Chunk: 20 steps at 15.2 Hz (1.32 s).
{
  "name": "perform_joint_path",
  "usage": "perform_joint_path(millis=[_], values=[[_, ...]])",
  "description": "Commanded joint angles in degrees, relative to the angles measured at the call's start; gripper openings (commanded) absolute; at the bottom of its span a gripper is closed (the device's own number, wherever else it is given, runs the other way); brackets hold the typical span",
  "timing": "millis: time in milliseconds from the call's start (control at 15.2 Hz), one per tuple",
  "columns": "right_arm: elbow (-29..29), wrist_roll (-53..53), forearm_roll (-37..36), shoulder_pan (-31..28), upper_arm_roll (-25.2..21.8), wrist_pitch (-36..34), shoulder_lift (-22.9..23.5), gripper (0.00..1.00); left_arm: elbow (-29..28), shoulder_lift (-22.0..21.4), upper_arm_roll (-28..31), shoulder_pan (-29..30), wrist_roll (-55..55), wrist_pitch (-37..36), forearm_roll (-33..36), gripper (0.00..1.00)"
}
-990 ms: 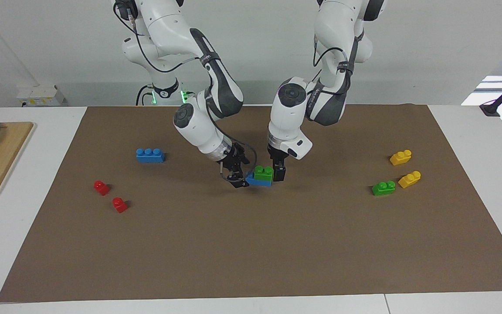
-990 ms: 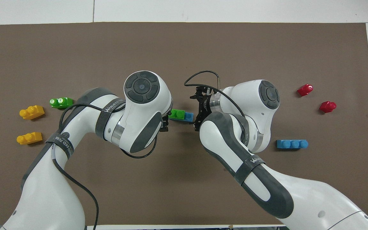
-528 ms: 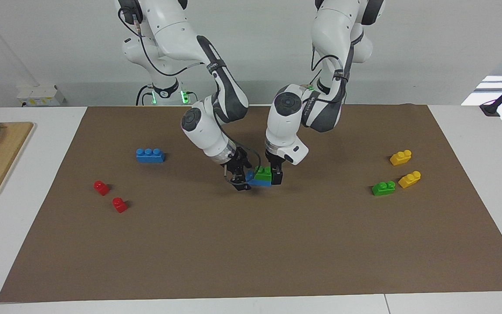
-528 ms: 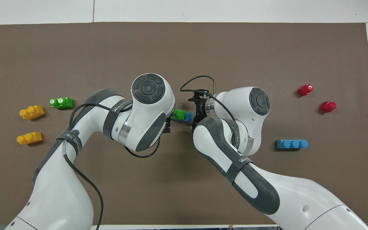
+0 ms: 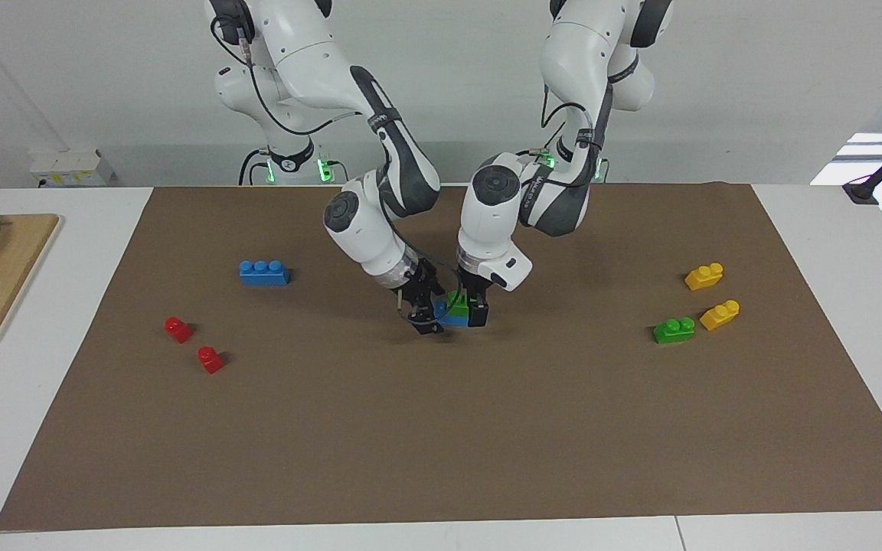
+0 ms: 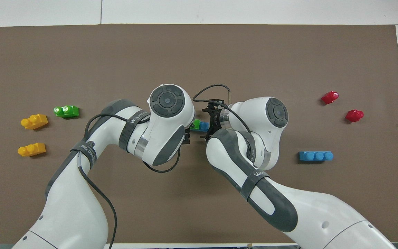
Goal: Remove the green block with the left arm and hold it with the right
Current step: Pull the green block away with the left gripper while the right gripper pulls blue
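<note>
- Facing view: the green block (image 5: 458, 300), a small bright green plastic brick with two round studs, sits stacked on a blue plastic brick (image 5: 445, 316) in the middle of a brown mat (image 5: 441, 428) that covers the white desk (image 5: 831, 222).
- The left pincer (image 5: 472, 312) is down at the green block with its fingers spread; one black finger is just beside the block at the left arm's end.
- The right pincer (image 5: 422, 317), tilted, is at the blue brick's other end, fingers spread apart too.
- Toward the left arm's end lie a second green brick (image 5: 674, 330) and two yellow bricks (image 5: 703, 275).
- Toward the right arm's end lie a blue three-stud brick (image 5: 263, 272) and two small red pieces (image 5: 178, 329).
- Overhead view: only a sliver of the green block (image 6: 195, 124) and the blue brick (image 6: 204, 126) shows between the two white wrists.
- The right pincer (image 6: 210, 121) is beside the blue end; the left pincer (image 6: 186, 133) is mostly hidden under its own wrist.
</note>
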Motion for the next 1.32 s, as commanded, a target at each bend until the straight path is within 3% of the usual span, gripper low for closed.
perform_joint_path(millis=[0, 198, 264, 528, 594, 858, 990, 1122, 1254], values=[[-1.3, -0.4, 1.9, 0.5, -0.1, 3.7, 0.0, 0.88, -0.7, 0.0, 0.8, -1.0, -1.6, 1.3, 0.8, 1.0], [-1.4, -0.4, 3.9, 0.5, -0.1, 4.4, 0.1, 0.66, -0.8, 0.0, 0.8, -1.0, -1.5, 1.4, 0.8, 0.96], [-1.5, -0.5, 3.9, 0.4, -0.1, 4.5, 0.1, 0.64, -0.8, 0.0, 0.8, -1.0, -1.4, 1.4, 0.8, 0.96], [-1.5, -0.7, 4.0, 0.4, -0.1, 4.7, 0.2, 0.2, -0.8, 0.0, 0.8, -1.1, -1.4, 1.5, 0.8, 0.96], [-1.4, -0.7, 4.1, 0.5, -0.1, 4.9, 0.2, 0.01, -0.8, 0.0, 0.8, -1.1, -1.3, 1.5, 0.8, 0.96], [-1.6, -0.8, 4.0, 0.7, -0.1, 6.1, 0.3, 0.0, -0.7, 0.0, 0.8, -1.3, -1.3, 1.8, 0.8, 0.93], [-1.9, -1.1, 4.1, 1.3, -0.1, 6.6, 0.3, 0.0, -0.8, 0.0, 0.7, -1.4, -1.4, 2.6, 0.8, 0.77], [-2.0, -1.1, 4.1, 1.4, -0.1, 7.1, 0.3, 0.0, -0.6, 0.0, 0.8, -1.8, -1.6, 2.7, 0.8, 0.72], [-2.0, -1.1, 4.0, 1.7, -0.1, 7.2, 0.4, 0.0, -0.6, 0.0, 0.8, -1.8, -1.6, 2.6, 0.8, 0.35]])
